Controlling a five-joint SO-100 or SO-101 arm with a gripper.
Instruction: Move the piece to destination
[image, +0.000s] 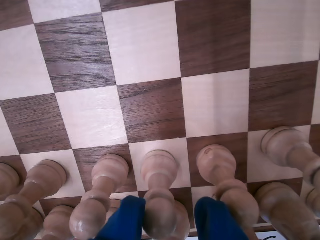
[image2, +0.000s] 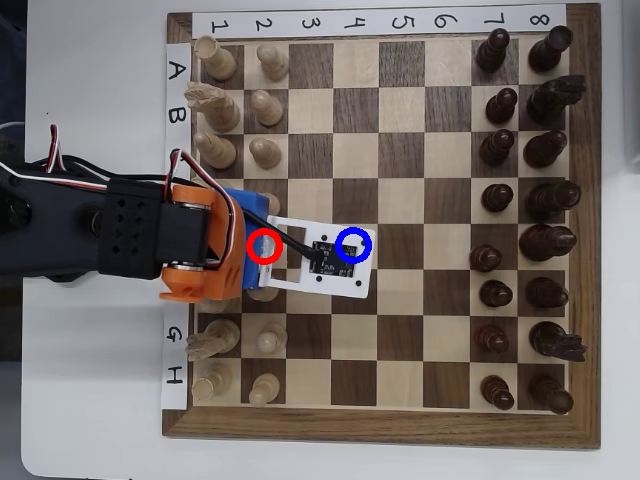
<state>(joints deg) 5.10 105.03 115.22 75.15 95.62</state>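
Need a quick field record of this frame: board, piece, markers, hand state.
board: wooden chessboard with numbered and lettered edge labels
piece: small cream wooden pawn, between the blue fingers in the wrist view
hand: open, straddling the pawn, not clamped
red ring: over the hand
blue ring: two squares along the same row, toward the dark pieces
dark pieces: right side in the overhead view

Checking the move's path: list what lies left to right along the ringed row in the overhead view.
Black and orange robot arm → drawn red ring → drawn blue ring → dark brown wooden pawn → taller dark brown piece.
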